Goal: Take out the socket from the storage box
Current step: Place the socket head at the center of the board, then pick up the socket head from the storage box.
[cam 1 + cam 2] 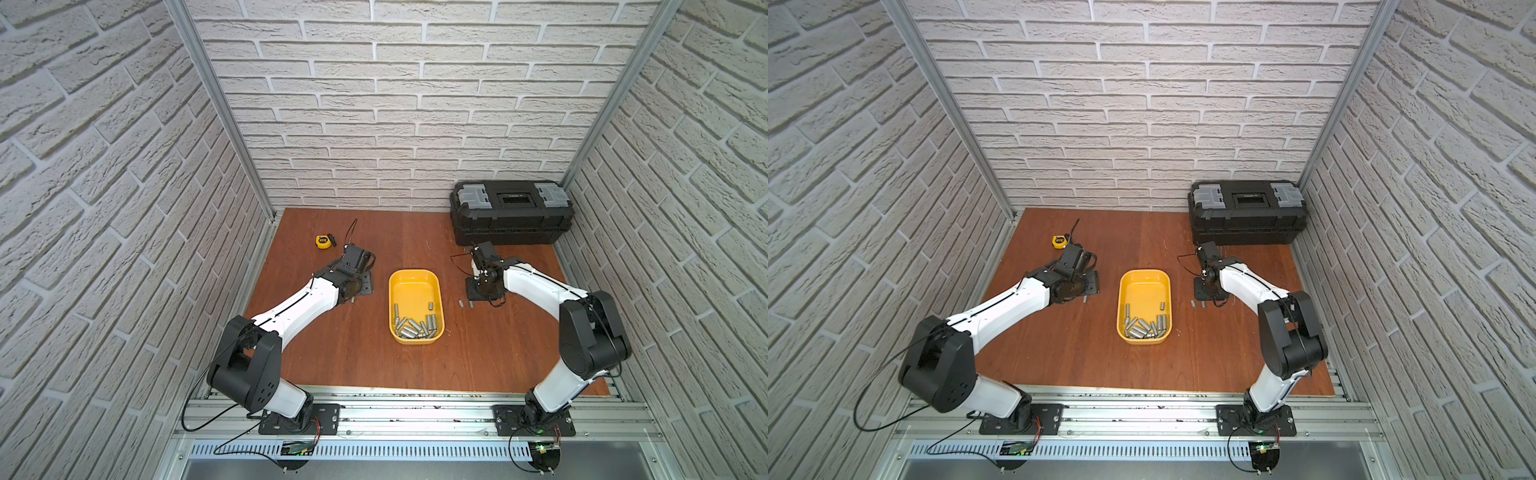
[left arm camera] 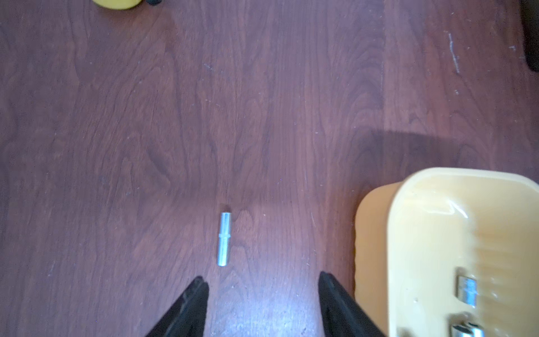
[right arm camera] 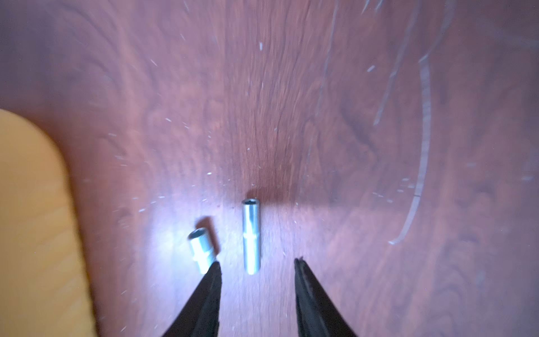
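Now the right claw (image 3: 256,261) is seen parted and empty; a socket (image 3: 251,236) lies on the table (image 3: 350,146) just ahead, lengthwise between the tips, outside and beside the box (image 3: 29,204).

I'm seeing the desk (image 1: 353,365) carrying the storage box (image 1: 411,293), a black toolbox (image 1: 513,224), a tape measure (image 1: 322,242), one socket (image 2: 224,239) lying left of the box, two sockets (image 1: 461,303) right.
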Motion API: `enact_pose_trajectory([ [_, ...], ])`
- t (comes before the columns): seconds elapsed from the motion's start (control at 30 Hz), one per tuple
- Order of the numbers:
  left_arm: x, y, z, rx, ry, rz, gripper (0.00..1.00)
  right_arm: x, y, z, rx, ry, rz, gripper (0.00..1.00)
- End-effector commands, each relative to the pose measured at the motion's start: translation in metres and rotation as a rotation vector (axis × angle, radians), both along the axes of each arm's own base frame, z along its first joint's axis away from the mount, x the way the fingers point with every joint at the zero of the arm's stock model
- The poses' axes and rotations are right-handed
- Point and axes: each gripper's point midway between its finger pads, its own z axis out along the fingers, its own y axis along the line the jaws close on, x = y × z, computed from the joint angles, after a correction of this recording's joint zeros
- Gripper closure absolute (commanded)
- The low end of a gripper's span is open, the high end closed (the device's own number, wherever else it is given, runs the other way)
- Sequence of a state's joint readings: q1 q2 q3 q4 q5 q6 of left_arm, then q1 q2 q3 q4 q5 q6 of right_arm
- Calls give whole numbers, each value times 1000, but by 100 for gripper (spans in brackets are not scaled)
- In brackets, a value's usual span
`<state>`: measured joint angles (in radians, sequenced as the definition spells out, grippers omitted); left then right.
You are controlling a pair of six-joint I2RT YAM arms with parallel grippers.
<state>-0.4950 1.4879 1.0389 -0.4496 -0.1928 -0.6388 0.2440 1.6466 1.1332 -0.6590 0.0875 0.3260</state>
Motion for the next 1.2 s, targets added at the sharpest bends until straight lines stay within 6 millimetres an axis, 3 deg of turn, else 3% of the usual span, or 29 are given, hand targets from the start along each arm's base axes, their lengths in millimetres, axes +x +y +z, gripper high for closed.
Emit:
enact_pose_trajectory([
  [0.0, 7, -18, 11, 17, -13, -71, 36, 8, -4, 52, 7, -129, -12, 56],
  [0.2, 13, -54, 17, 62, -5, -198, 36, 2, -6, 86, 27, -223, -12, 55],
  [0.67, -17, -181, -22, 25, 124, -529, 38, -12, -7, 74, 47, -214, -23, 54],
  [0.83, -24, -203, -42, 41, 175, -573, 38, -14, -9, 73, 36, -216, -21, 54],
  [1.17, -34, -221, -73, 57, 245, -609, 43, -17, -14, 72, 19, -220, -30, 54],
])
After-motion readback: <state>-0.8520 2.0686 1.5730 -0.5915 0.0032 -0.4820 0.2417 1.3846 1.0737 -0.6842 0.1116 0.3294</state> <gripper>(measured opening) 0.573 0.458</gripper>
